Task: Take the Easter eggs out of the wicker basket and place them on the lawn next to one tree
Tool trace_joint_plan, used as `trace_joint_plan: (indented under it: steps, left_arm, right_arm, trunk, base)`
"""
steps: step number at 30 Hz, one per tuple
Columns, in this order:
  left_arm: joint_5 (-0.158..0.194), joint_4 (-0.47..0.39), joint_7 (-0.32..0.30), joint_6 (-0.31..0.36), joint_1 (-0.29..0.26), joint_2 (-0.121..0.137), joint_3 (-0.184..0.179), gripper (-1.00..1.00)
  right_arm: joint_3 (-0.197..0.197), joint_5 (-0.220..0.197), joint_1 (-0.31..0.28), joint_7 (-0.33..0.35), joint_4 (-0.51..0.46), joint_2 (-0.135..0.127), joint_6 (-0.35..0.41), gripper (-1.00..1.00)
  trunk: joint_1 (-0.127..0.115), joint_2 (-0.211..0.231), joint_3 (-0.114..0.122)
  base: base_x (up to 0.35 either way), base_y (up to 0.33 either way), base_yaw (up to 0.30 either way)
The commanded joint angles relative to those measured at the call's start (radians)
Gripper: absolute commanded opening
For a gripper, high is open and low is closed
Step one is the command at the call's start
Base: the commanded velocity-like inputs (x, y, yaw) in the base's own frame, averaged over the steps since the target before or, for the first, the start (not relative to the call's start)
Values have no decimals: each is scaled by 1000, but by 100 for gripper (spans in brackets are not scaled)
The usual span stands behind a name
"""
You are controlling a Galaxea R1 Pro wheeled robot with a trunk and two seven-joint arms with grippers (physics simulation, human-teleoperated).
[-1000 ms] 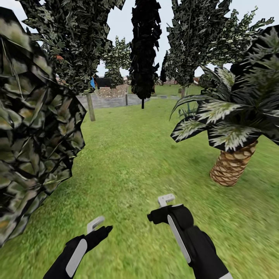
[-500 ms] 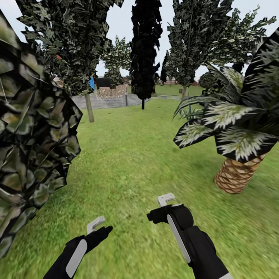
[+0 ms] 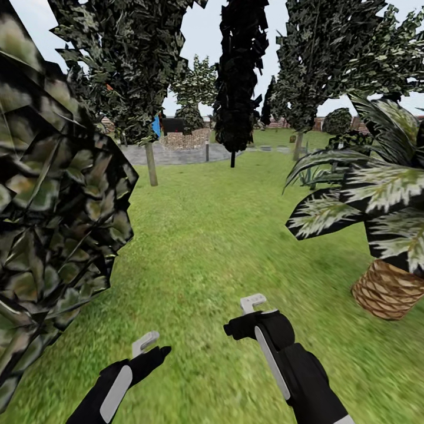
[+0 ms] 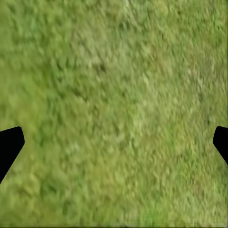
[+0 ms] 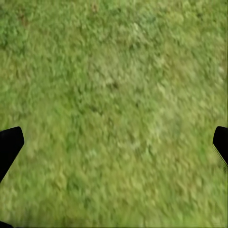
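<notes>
Grassy garden (image 3: 206, 235), trees (image 3: 235, 76), fence (image 3: 282, 123)

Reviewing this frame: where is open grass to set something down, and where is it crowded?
Open lawn runs ahead between the leafy bush on the left and the palm on the right, up to the paved strip. Both grippers, left and right, hang over bare grass. The two flanks are crowded.

Mottled green grass (image 3: 206, 235) fills the middle of the frame under a pale sky (image 3: 206, 35). A leafy bush (image 3: 53, 224) crowds the left edge, a palm (image 3: 383, 235) the right, with dark trees (image 3: 241, 76) and a tan stone wall (image 3: 176, 154) far back.
</notes>
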Motion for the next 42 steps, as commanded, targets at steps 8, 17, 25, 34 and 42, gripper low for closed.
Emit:
trace_joint_plan:
  steps: [8, 17, 25, 34, 42]
  left_arm:
    - [8, 14, -3, 9, 0, -1, 3, 100]
    - [8, 17, -3, 7, 0, -1, 3, 100]
    - [7, 16, -3, 5, 0, -1, 3, 100]
    - [7, 17, -3, 5, 0, -1, 3, 100]
    - [7, 17, -3, 5, 0, -1, 3, 100]
  right_arm:
    - [0, 0, -1, 1, -3, -2, 4, 100]
    - [1, 0, -1, 1, -4, -2, 4, 100]
    - [2, 0, -1, 1, -4, -2, 4, 100]
    - [4, 0, 0, 1, -16, -2, 4, 100]
    - [5, 0, 2, 1, -26, -2, 4, 100]
  trunk:
    - [1, -1, -1]
    - [1, -1, -1]
    - [1, -1, -1]
    - [1, -1, -1]
    - [1, -1, -1]
  base:
    - [334, 0, 6]
    - [334, 0, 0]
    - [334, 0, 0]
    - [334, 0, 0]
    - [334, 0, 0]
